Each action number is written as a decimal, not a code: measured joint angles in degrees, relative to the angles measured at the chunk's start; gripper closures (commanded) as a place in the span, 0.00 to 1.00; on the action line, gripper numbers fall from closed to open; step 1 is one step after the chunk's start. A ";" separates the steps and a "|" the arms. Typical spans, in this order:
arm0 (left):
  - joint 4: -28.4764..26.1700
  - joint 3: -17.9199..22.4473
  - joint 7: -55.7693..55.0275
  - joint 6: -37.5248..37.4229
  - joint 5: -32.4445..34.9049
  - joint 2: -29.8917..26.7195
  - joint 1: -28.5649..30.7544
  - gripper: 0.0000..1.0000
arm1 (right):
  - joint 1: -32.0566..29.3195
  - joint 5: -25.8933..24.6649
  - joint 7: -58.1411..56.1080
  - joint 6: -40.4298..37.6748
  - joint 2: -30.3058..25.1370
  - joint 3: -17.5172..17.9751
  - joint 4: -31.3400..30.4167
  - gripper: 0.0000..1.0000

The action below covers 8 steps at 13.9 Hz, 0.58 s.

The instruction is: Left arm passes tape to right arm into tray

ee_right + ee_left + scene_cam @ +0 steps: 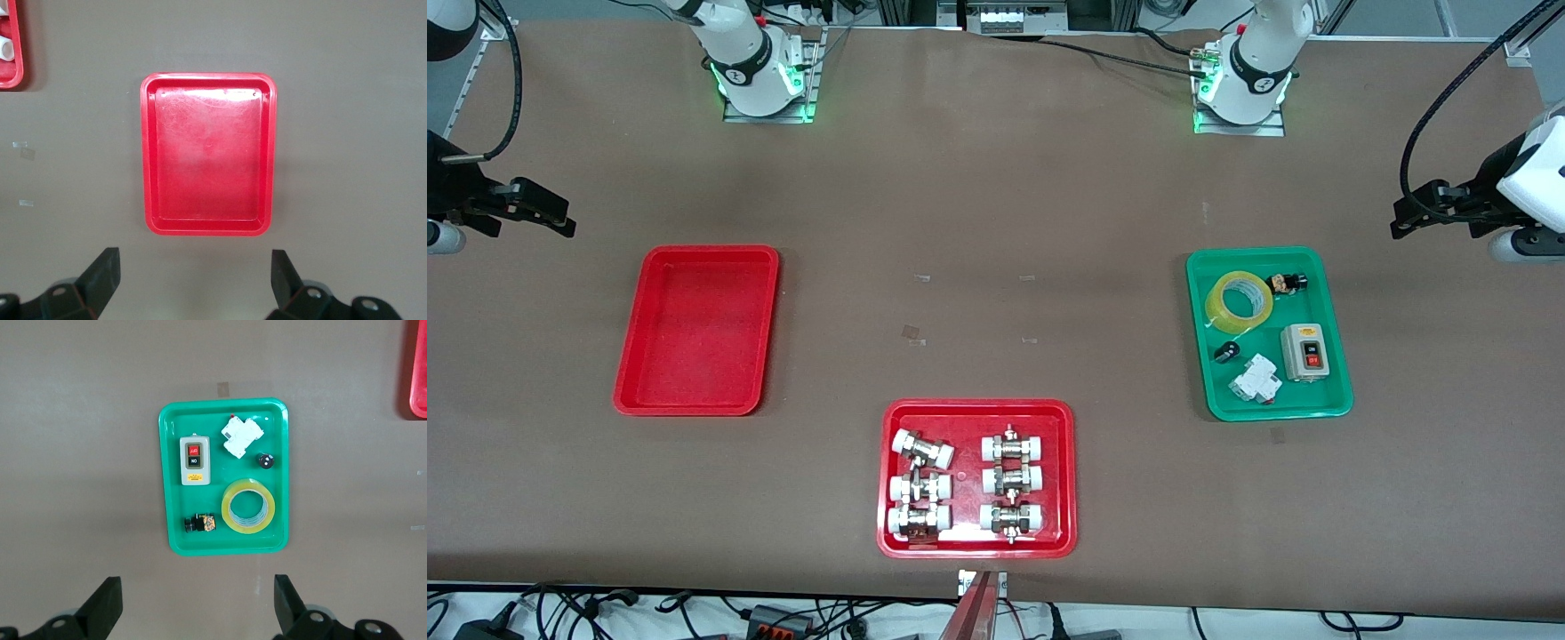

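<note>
My left claw [193, 603] hangs wide and empty over bare table just beside the green tray [1336, 391], at the left arm's end of the table, while my right claw [190, 280], equally wide and empty, waits over the table beside the plain red tray [627, 391]. The tape [1239, 302] lies flat in the green tray, in the corner farther from the front camera, close to a small dark part [1288, 284] and the tray's rim. That crowding is the likely trouble: a finger coming down outside the roll could, I judge, strike the rim or nudge the part, and a loose pinch on the roll's thin wall could let it slip at the handover. The grey switch box [195, 460] in the green tray carries a red "OFF" button and a black "ON" button; its yellow label is unreadable.
</note>
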 measured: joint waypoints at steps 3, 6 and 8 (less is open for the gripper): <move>0.00 0.00 0.00 0.00 0.00 0.00 0.00 0.00 | 0.00 -0.01 0.00 0.00 -0.20 0.10 0.00 0.00; 0.00 -0.12 0.01 0.00 -0.02 0.00 0.00 0.00 | 0.00 -0.01 0.00 0.00 -0.43 0.13 0.00 0.00; 0.00 -0.16 0.01 0.00 -0.04 0.00 0.00 0.00 | 0.00 -0.01 0.00 0.00 -0.43 0.13 0.00 0.00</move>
